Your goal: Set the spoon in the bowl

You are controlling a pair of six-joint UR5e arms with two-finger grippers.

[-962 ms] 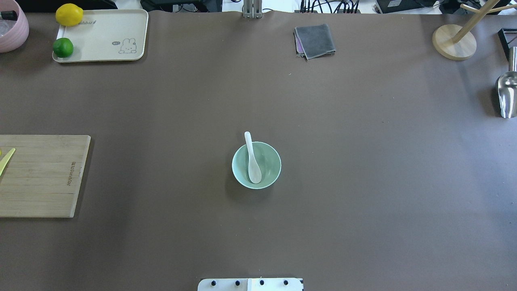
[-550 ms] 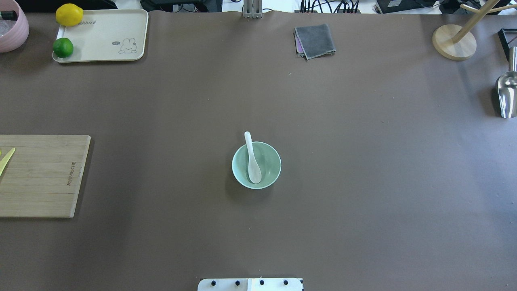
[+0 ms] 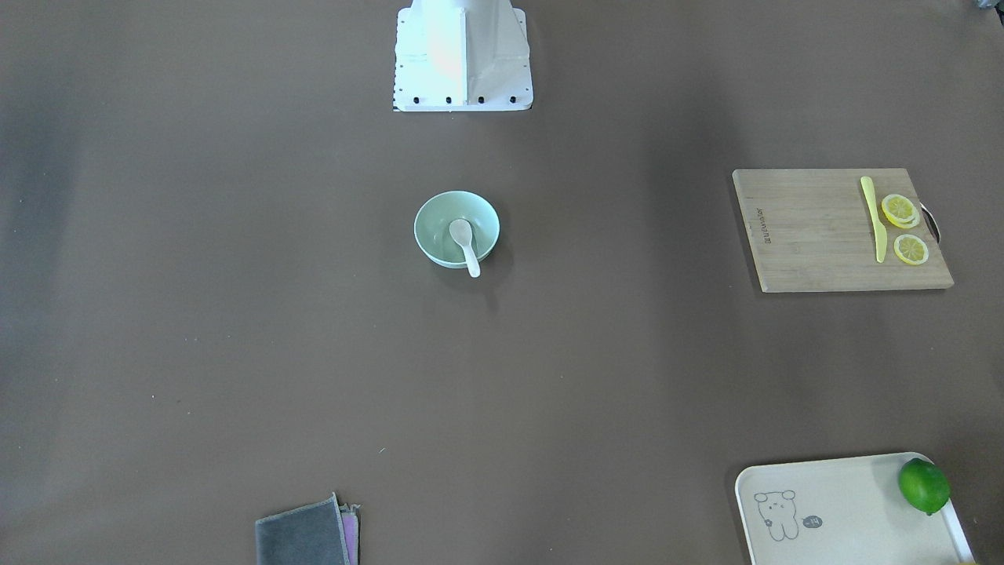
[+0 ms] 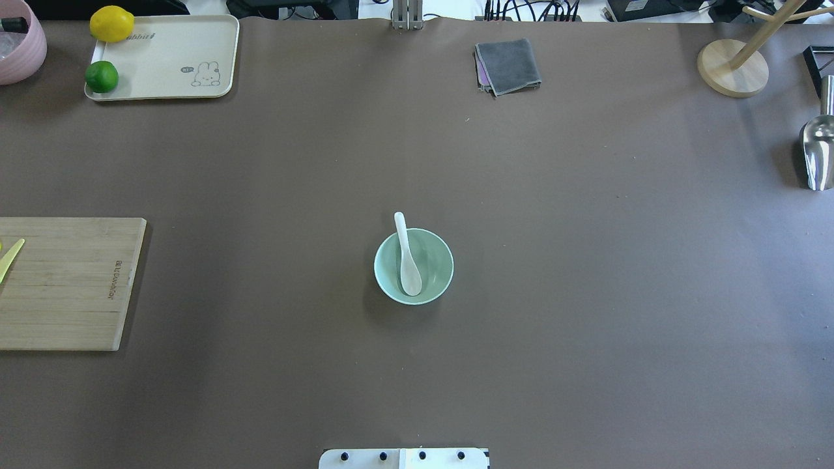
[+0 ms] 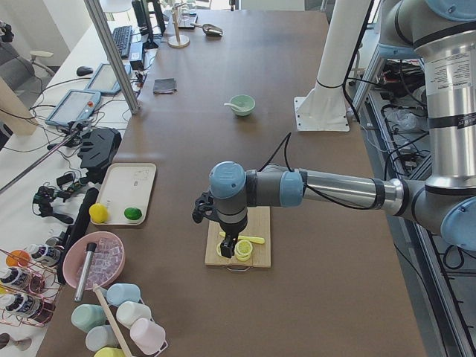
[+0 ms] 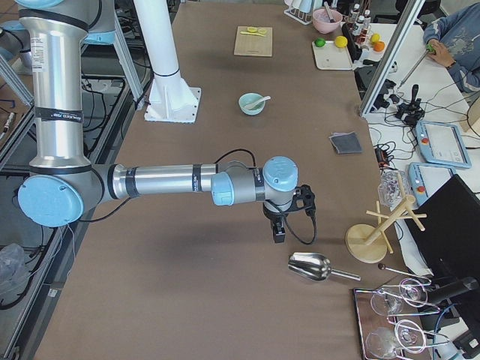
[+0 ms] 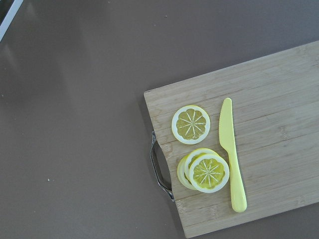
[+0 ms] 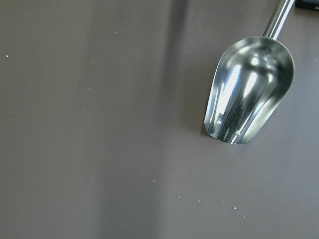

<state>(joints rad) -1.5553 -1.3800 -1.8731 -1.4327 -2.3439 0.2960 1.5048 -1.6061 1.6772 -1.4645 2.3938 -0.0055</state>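
Leaning in the bowl, the spoon is lying with its oval scoop down on the inner wall and its short handle sticking out over the rim on the side away from the robot. By this lie the placing is looking done.

Both sets of fingers are hanging well apart from it, with the bowl sitting between them. The left fingers are hovering over a cutting board, with lemon slices and a yellow knife lying right beneath them. The right fingers are hovering just beside a metal scoop on the bare surface. Each set is showing only in a side view, and neither wrist view is catching them, so I cannot tell how far apart they are standing, but there is nothing between them.

As for handling, the spoon is looking stiff, light and glossy, so probably slippery under a pinch and likely to chip if it is ceramic. If it is needing a nudge or a lift, the handle end jutting past the rim is offering the best hold, pinched across its thick sides and well away from the scoop. The bowl is looking light too, and probably sliding or tipping easily if the handle is being levered against its rim.
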